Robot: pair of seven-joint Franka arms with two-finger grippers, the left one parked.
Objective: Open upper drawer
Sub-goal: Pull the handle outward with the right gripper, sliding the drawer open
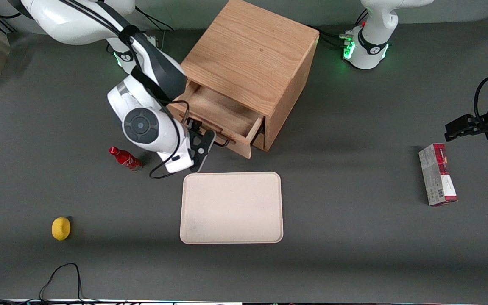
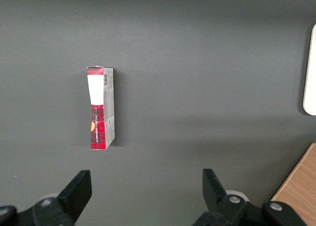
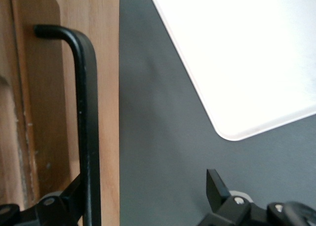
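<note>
The oak cabinet [image 1: 252, 55] stands at the middle of the table, away from the front camera. Its upper drawer [image 1: 222, 111] is pulled partly out, and its light wooden inside shows. The black wire handle [image 1: 223, 143] runs along the drawer front, and also shows in the right wrist view [image 3: 88, 137] against that front [image 3: 106, 87]. My right gripper [image 1: 215, 142] is at the handle with its fingers wide apart. One finger [image 3: 69, 199] lies against the handle bar, and the other [image 3: 215, 186] hangs over the grey table. The bottom drawer is mostly hidden under the upper one.
A cream tray [image 1: 232, 207] lies just nearer the camera than the drawer, and shows in the right wrist view [image 3: 237, 53]. A red cola bottle [image 1: 125, 158] stands beside my arm. A yellow lemon [image 1: 61, 228] lies nearer the camera. A red-and-white box [image 1: 437, 174] lies toward the parked arm's end.
</note>
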